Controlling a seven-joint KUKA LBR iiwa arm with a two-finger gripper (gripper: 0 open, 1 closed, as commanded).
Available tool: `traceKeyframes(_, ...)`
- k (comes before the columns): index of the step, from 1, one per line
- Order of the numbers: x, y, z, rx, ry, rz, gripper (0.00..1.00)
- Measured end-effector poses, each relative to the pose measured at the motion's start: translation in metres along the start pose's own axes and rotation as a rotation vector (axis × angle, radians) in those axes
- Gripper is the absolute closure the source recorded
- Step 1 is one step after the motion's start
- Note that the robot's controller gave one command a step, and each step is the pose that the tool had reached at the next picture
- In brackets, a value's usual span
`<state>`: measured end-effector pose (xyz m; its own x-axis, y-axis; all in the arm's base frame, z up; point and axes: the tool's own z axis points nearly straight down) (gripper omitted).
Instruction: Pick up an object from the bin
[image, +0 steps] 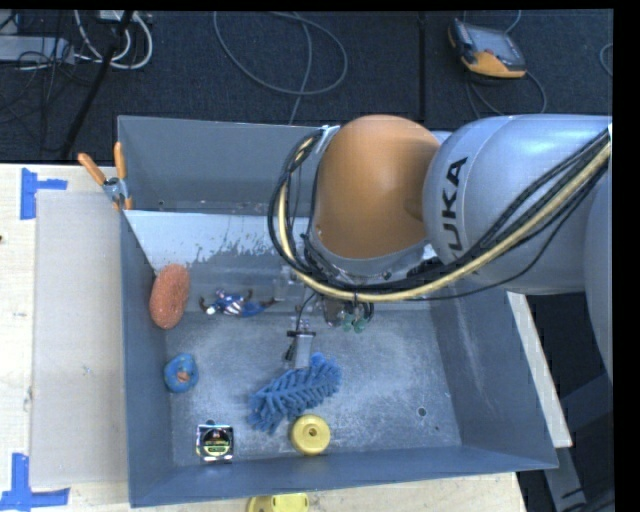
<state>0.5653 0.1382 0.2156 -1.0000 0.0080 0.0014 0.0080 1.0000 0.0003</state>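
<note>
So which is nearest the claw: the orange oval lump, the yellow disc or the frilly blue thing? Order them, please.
1. The frilly blue thing, mid-bin, just below the claw.
2. The yellow disc, by the bin's lower wall.
3. The orange oval lump, far left.

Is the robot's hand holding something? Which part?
It cannot be told. The hand sits right at the upper end of the fuzzy blue thing in the middle of the bin.
</note>
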Motion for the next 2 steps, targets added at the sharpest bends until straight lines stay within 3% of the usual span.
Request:
traceKeyframes(1,0.0,0.0,0.0,0.0,0.0,0.001,0.0)
traceKeyframes(2,0.009,-0.006,0.02,-0.001,-0.009,-0.088,0.0)
